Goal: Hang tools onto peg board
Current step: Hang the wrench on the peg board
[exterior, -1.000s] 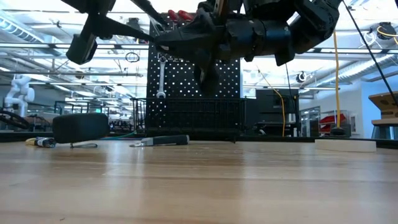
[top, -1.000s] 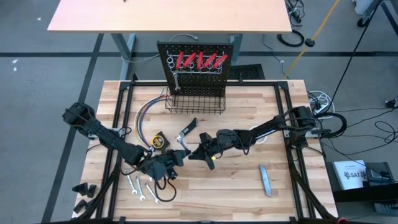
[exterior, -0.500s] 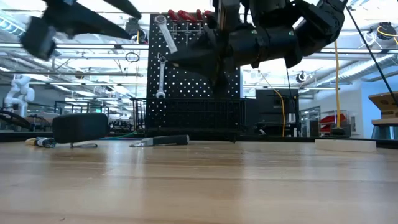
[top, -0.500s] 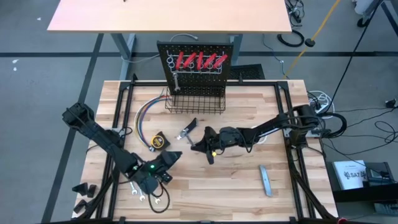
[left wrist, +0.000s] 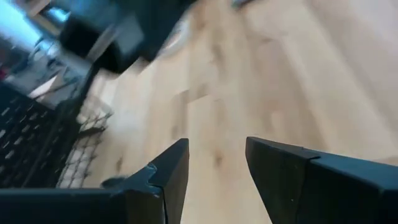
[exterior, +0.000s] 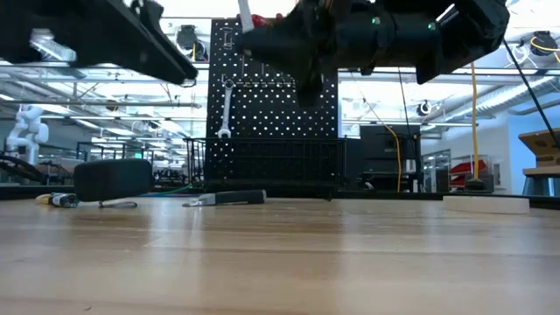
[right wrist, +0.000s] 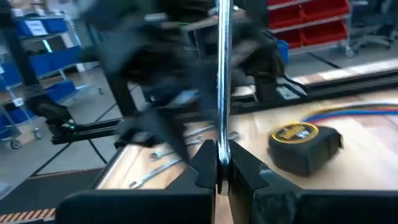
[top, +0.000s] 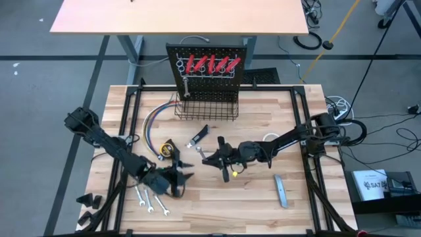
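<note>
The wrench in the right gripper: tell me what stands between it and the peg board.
Nothing visible blocks it. The right gripper holds the wrench above mid-table; the black-handled knife lies flat on the wood below that line, and the wire basket sits at the base of the peg board.

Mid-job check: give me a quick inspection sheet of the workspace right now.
Surface: wooden table, mostly bare at front.
Job's things: red-handled tools and one wrench hang on the peg board; tape measure, knife, loose wrenches, grey bar lie on the table.
Clutter: nothing seen.
Grippers: left tool open, empty; right tool shut on a wrench.
Cables: coloured wires left of basket.
Surroundings: tan table behind.
</note>
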You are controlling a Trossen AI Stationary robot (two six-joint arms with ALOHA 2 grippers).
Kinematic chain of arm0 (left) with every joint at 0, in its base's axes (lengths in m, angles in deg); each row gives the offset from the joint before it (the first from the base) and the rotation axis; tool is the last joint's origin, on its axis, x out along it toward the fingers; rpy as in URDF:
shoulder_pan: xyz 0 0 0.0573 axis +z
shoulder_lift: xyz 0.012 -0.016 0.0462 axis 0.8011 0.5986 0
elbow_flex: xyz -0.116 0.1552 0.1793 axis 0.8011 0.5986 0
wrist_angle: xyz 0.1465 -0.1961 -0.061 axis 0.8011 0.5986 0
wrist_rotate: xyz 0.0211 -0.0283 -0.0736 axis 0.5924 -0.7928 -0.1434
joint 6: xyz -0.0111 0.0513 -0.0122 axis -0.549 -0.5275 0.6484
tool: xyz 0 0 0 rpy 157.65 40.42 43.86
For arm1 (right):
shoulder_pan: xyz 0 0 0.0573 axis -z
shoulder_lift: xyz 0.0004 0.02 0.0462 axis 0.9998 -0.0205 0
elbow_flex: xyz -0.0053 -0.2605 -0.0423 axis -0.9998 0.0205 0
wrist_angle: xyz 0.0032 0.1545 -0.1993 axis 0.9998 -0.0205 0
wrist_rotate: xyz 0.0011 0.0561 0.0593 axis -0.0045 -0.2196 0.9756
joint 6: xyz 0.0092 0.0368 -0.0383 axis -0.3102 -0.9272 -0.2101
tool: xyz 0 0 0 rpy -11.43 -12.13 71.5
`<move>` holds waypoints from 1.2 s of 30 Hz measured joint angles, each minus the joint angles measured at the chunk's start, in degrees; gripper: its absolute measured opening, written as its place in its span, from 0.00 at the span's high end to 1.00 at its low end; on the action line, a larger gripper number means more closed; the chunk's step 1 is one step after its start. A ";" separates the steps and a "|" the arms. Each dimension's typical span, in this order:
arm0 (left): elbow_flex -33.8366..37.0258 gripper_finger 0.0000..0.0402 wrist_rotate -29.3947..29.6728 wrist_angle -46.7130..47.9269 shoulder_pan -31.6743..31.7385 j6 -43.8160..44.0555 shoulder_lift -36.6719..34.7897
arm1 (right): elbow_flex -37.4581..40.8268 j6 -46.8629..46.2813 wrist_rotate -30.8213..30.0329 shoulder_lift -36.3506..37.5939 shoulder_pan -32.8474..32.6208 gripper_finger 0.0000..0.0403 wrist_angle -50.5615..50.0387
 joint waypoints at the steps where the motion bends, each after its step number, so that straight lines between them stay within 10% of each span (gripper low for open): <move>1: 1.35 0.59 0.02 -0.71 0.86 0.79 -1.36 | 0.04 0.42 0.00 0.37 -0.29 0.99 0.02; 11: 14.40 0.59 -18.85 -44.91 6.21 -3.50 -12.84 | 0.02 3.02 -1.07 3.93 -0.52 0.99 -1.90; 36: 9.71 0.59 -27.49 -61.77 16.70 1.46 5.27 | 0.02 2.56 -2.60 3.93 -0.90 0.99 -1.92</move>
